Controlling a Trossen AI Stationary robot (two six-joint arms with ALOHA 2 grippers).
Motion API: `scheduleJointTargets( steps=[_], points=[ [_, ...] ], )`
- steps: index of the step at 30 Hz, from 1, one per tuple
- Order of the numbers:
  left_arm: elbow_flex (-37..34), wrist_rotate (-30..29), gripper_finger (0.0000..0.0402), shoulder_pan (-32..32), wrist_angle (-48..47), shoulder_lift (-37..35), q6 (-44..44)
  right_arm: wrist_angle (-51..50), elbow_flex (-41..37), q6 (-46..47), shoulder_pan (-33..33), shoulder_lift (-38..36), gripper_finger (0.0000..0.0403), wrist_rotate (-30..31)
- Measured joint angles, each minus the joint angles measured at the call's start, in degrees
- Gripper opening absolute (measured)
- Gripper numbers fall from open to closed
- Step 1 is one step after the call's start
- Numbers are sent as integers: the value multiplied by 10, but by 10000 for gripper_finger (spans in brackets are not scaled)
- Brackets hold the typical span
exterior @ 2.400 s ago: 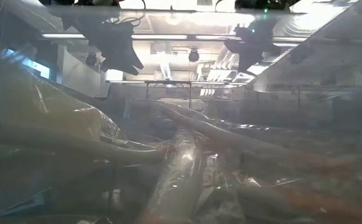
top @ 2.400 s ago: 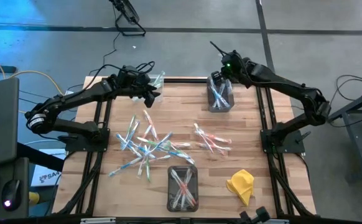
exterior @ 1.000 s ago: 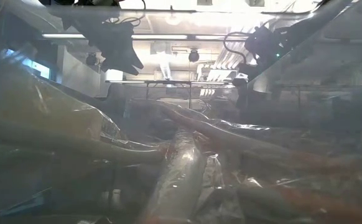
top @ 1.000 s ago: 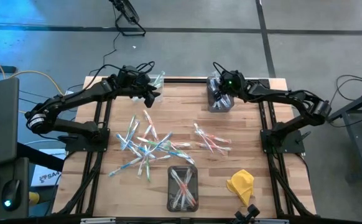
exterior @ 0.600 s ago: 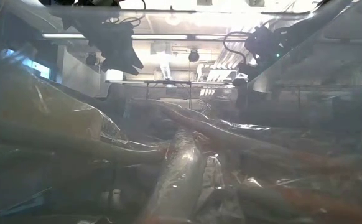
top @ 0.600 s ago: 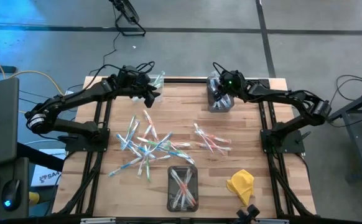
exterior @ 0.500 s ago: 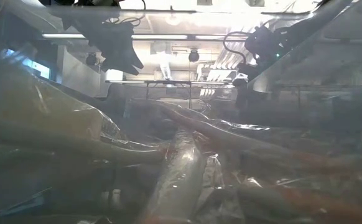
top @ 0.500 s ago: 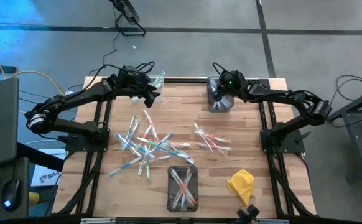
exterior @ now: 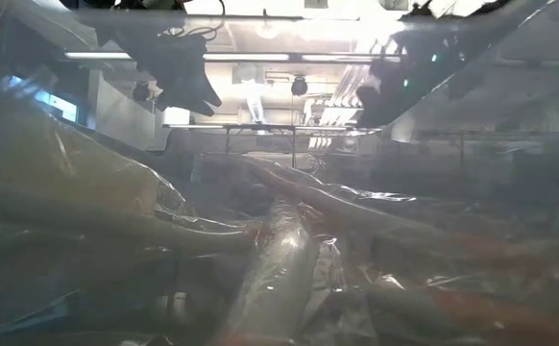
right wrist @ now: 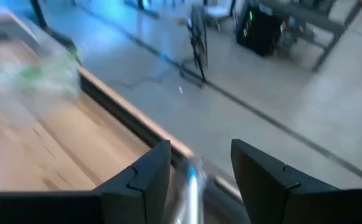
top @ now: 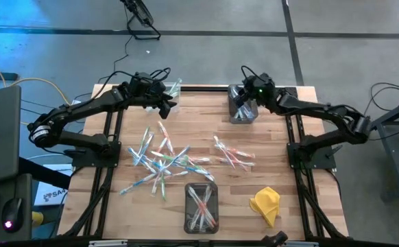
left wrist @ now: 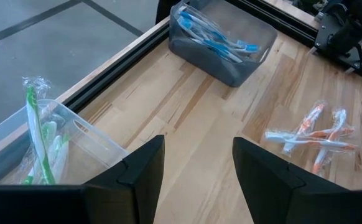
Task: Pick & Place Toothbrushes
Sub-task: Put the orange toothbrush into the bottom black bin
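Note:
Wrapped toothbrushes [top: 162, 161] lie in a loose pile on the wooden table's left middle, and a few pink ones [top: 234, 154] lie to their right. Green ones [left wrist: 35, 124] stand in a clear bin [top: 173, 88] at the far edge, leaning on its wall. Blue ones [left wrist: 215, 37] lie in a grey bin [top: 243, 110] at the far right. My left gripper [left wrist: 196, 146] hovers open beside the green bin. My right gripper [right wrist: 199, 152] hangs open just above the grey bin, with only a pale blur showing past its gap.
A third bin [top: 201, 206] with pink and white toothbrushes stands at the near edge. A crumpled yellow cloth [top: 266, 204] lies to its right. Bare wood runs between the two far bins. The low view is filled by blurred plastic wrap.
My right gripper has come down a little over the grey bin at the far right and tipped up closer to level. My left gripper has kept still, and the toothbrushes on the table have not moved.

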Motion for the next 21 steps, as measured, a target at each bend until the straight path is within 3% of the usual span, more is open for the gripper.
scheduleJointTargets(
  steps=[11,21],
  points=[
    [0,-2,187,0,0,0,0,46,0,1,66,-112,141,-7],
    [0,-2,187,0,0,0,0,87,0,5,126,-127,138,-7]
  ],
)
